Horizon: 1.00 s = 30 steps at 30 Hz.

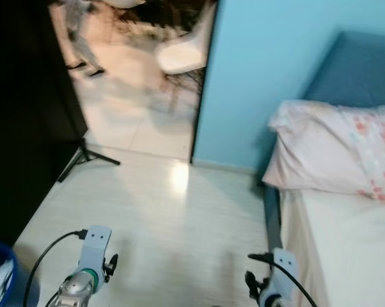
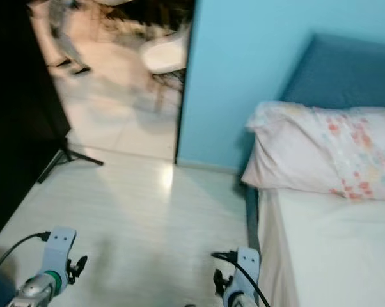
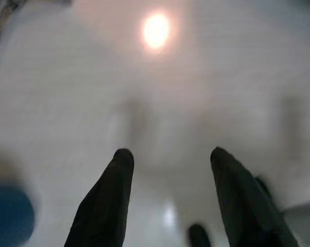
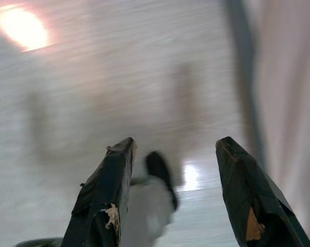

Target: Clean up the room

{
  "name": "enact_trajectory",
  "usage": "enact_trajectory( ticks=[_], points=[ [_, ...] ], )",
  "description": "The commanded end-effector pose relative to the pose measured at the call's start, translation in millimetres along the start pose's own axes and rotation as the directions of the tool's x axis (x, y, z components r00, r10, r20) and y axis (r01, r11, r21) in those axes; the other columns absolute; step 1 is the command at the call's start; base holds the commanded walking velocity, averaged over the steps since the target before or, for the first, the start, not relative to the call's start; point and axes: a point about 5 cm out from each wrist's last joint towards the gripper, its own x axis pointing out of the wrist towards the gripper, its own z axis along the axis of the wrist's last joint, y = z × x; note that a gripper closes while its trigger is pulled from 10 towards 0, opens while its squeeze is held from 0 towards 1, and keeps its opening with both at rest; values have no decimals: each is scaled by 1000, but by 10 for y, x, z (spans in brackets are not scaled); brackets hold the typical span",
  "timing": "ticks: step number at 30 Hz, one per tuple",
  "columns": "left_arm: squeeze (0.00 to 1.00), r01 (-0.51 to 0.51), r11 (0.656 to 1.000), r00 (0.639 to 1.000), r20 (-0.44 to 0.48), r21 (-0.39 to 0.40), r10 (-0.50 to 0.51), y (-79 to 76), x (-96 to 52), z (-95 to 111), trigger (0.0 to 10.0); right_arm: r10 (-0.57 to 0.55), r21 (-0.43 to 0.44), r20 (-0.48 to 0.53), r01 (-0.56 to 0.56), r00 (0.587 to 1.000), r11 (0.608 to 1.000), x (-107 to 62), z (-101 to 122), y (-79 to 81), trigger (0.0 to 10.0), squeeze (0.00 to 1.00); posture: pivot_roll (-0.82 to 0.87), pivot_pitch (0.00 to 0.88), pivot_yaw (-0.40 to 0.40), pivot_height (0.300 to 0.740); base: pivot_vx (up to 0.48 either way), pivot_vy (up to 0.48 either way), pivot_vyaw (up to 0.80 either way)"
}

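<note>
Both grippers, left (image 3: 168, 159) & right (image 4: 174, 149), wide open, empty, over bare floor (image 1: 173, 211). Pillow (image 1: 333, 150) lies ahead-right of jaws, right arm nearer.

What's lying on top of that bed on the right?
On the bed, a pale pink pillow with a floral patch lies at the head, against the blue headboard. Whatever is under the pillow is hidden.
</note>
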Motion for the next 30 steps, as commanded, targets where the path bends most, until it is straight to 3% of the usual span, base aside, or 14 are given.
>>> enact_trajectory(
  ticks=[1,2,6,20,30],
  points=[
    [0,-6,1000,999,-50,-1,6,36,-51,-161,10000,1,-27,-2,-1,1000,1000,-12,-33,16,10000,0,50,10,45,706,0,0,-750],
    [0,2,1000,999,-46,4,-2,25,-49,-154,10000,14,-75,1,-14,1000,997,-16,-37,28,10000,0,49,11,46,706,0,0,-750],
    [0,7,1000,1000,-28,6,-7,17,-45,-131,10000,44,-111,23,-41,999,993,-17,-19,70,10000,0,47,13,42,706,0,0,-750],
    [0,-5,1000,1000,0,-20,5,-26,-35,-98,10000,55,-128,50,-48,997,991,17,77,109,10000,0,59,13,28,706,0,0,-737],
    [0,0,1000,1000,10,-18,0,-35,-34,-89,10000,71,-151,47,-63,996,987,15,61,148,10000,0,59,15,28,706,-360,0,0]
  ],
)
